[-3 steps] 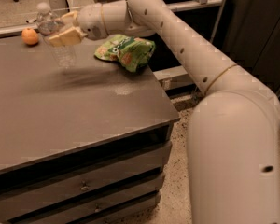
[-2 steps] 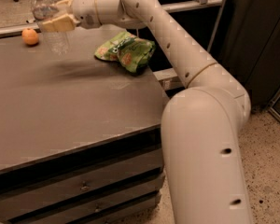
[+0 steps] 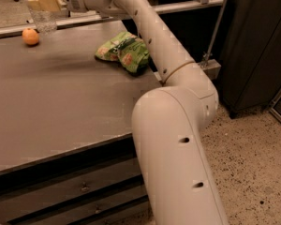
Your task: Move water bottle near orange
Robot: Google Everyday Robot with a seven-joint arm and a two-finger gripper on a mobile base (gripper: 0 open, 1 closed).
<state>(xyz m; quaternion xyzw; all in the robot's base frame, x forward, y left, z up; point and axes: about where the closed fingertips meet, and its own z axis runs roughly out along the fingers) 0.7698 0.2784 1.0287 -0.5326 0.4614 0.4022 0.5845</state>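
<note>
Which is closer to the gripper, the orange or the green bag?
The orange, just beside the gripper holding the water bottle; the green bag lies farther right.

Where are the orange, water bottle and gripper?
orange [image 3: 30,36]: camera view, middle of the fruit.
water bottle [image 3: 43,22]: camera view, clear lower body.
gripper [image 3: 42,4]: camera view, top left, between fingertips clamping the bottle.

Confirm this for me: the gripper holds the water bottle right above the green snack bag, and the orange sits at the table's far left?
Not quite. In the camera view the gripper holds the water bottle close beside the orange, not above the green snack bag, which lies well off to the right. The orange does sit at the far left of the table.
</note>
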